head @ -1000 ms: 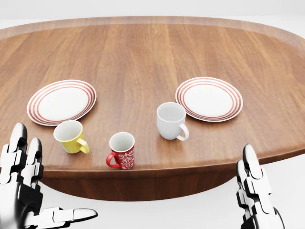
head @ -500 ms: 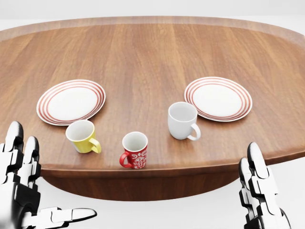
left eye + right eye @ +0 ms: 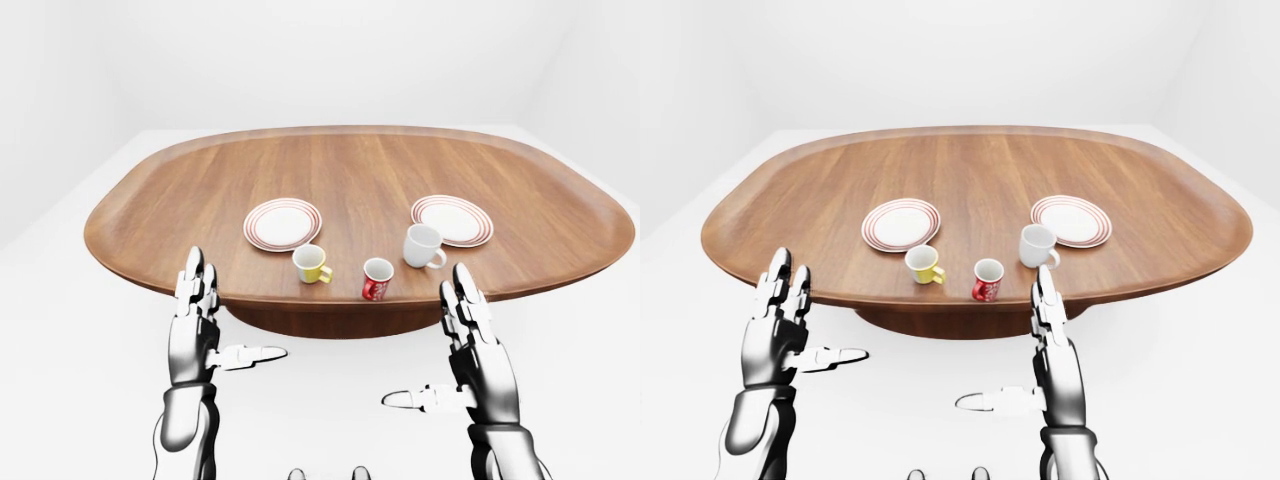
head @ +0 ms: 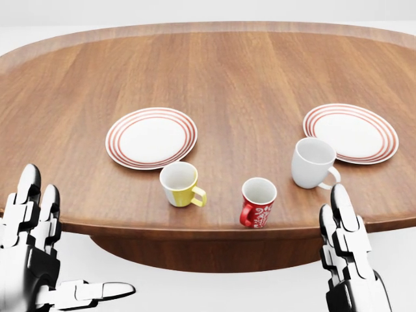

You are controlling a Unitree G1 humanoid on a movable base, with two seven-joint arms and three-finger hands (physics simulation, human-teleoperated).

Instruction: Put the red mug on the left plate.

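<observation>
The red mug (image 4: 258, 203) with a white pattern stands upright near the table's near edge, its handle to the left. The left plate (image 4: 151, 138), white with red rings, lies up and to the left of it. Both hands hover below the table edge, off the table. My left hand (image 3: 235, 305) is open and empty, at the lower left. My right hand (image 3: 425, 338) is open and empty, its fingertips (image 4: 341, 198) just right of the red mug and not touching it.
A yellow mug (image 4: 180, 184) stands between the red mug and the left plate. A white mug (image 4: 313, 162) stands to the right, beside the right plate (image 4: 351, 133). The oval wooden table (image 4: 214, 71) has a flat top.
The whole picture has shifted to the right, so the camera has moved left. The mugs and plates keep their places on the table. Both hands stay open, low in the view.
</observation>
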